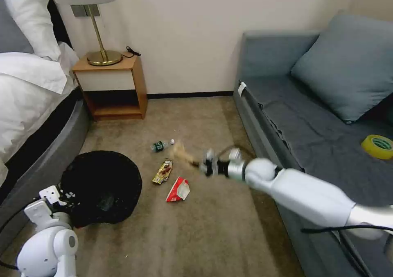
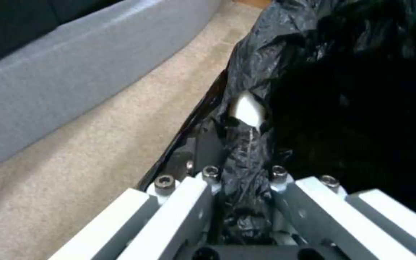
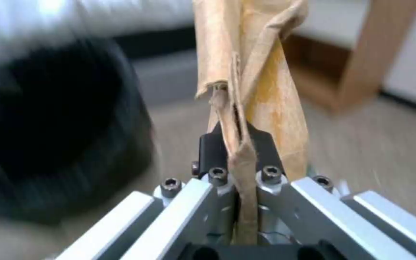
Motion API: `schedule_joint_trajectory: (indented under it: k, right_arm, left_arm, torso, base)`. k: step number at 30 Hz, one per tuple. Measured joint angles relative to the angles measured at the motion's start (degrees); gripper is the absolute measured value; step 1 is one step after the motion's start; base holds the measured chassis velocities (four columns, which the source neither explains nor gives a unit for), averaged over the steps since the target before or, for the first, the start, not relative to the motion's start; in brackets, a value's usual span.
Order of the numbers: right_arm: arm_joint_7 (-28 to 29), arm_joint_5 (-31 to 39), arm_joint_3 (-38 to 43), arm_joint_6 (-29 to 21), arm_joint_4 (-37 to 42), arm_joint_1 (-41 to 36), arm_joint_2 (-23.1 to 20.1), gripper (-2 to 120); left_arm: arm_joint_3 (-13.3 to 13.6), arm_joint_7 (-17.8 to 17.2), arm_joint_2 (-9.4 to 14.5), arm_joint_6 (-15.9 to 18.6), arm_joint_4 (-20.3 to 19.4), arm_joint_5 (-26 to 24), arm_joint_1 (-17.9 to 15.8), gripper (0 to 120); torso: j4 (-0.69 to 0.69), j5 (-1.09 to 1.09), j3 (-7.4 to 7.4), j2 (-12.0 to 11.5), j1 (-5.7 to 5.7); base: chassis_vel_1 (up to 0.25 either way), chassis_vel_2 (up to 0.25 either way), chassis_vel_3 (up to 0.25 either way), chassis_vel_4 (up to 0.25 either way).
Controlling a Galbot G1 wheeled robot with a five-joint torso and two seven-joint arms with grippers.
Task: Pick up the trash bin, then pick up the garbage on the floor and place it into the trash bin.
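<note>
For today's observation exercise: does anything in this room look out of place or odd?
Yes. Litter lies on the carpet: a small bottle, a gold wrapper and a red-and-white wrapper. A yellow tape roll sits oddly on the sofa.

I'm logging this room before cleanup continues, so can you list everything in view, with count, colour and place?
trash bin: one, black bag liner, held up off the carpet beside the bed, rim pinched by the left gripper.
brown paper bag: one, tan, crumpled, clamped in the right gripper above the floor.
bottle: one, clear, green label, white cap, lying on the carpet.
gold wrapper: one, on the carpet.
red-and-white wrapper: one, on the carpet.
tape roll: one, yellow, on the sofa.
sofa: one, grey-blue, with a cushion.
nightstand: one, wooden, holding a brass lamp.
bed: one, white bedding.
left gripper: shut on the bin's rim.
right gripper: shut on the bag.
</note>
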Motion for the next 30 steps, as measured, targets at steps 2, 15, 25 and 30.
schedule_joint_trajectory:
  k: [2, 15, 25, 30]
  right_arm:
    - [2.6, 1.6, 0.0, -1.1, 4.5, 0.2, 1.4, 0]
    - [15.8, -0.5, -16.2, -1.2, 5.9, 0.2, 15.5, 0]
    - [20.7, -3.5, -20.4, -1.5, 1.0, 1.0, 20.0, 19]
    - [20.8, -4.1, -20.2, -1.1, 1.4, 1.0, 19.6, 37]
  left_arm:
    - [0.6, -0.1, -0.4, 0.0, 0.0, 0.6, 0.0, 2]
    - [2.3, -0.3, -2.1, 0.1, -1.6, 2.3, 0.6, 2]
    - [2.4, -0.3, -2.2, 0.2, -3.2, 2.2, 1.1, 2]
    - [2.5, -0.3, -2.2, 0.3, -3.4, 2.2, 1.1, 1]
  torso:
    - [0.01, 0.01, 0.00, 0.0, 0.00]
    - [0.02, 0.00, 0.00, 0.0, 0.00]
    - [0.01, 0.01, 0.00, 0.0, 0.00]
    - [0.01, 0.01, 0.00, 0.0, 0.00]
  base:
    - [0.000, 0.000, 0.000, 0.000]
    - [0.000, 0.000, 0.000, 0.000]
    - [0.000, 0.000, 0.000, 0.000]
    - [0.000, 0.000, 0.000, 0.000]
